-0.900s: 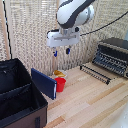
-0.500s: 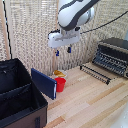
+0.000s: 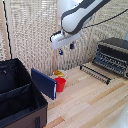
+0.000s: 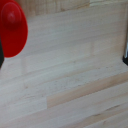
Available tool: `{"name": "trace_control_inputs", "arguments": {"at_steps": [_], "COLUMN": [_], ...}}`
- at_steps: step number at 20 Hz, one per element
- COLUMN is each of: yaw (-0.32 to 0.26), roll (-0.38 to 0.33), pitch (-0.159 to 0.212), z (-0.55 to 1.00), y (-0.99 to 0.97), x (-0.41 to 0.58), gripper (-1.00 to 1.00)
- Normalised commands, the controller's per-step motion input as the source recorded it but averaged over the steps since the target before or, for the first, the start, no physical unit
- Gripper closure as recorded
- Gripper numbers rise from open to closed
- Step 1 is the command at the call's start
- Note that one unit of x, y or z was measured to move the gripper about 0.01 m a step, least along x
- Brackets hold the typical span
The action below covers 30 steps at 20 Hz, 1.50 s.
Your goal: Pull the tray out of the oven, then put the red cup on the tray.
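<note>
The pale wood-plank surface [image 3: 95, 102] fills the wrist view as bare, faintly grained boards, while only the exterior view takes in the large black open case [image 3: 17, 95] at its left with a dark blue panel [image 3: 44, 83] leaning by it, and the boxy black oven [image 3: 113, 54] at its right, its slatted front facing a long low dark barred frame [image 3: 96, 73]. The white arm [image 3: 77, 17] reaches in from above and holds the pincer [image 3: 66, 49] high over the surface, fingers pointing down with a gap between them, clamped on nothing. The red cup [image 3: 60, 84] stands upright beside the blue panel, just in front of a white bowl with yellow contents [image 3: 59, 74]; the wrist view shows it only as a blurred smooth red shape [image 4: 13, 27] at the picture's edge.
</note>
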Motion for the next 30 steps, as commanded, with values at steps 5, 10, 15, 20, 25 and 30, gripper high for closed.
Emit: {"name": "trace_control_inputs", "arguments": {"at_steps": [5, 10, 15, 20, 25, 30], "yaw": [0.127, 0.119, 0.131, 0.084, 0.007, -0.04], "roll": [-0.332, -0.345, -0.342, -0.36, -0.365, -0.251], "pitch": [-0.002, 0.0, -0.008, 0.0, 0.009, 0.0], "z": [-0.05, -0.09, -0.07, -0.04, -0.02, -0.03], "y": [-0.29, -0.3, -0.29, -0.31, -0.32, -0.34], "x": [0.0, 0.0, 0.0, 0.0, 0.05, 0.23], "gripper": [-1.0, -1.0, -1.0, -1.0, -1.0, -1.0]}}
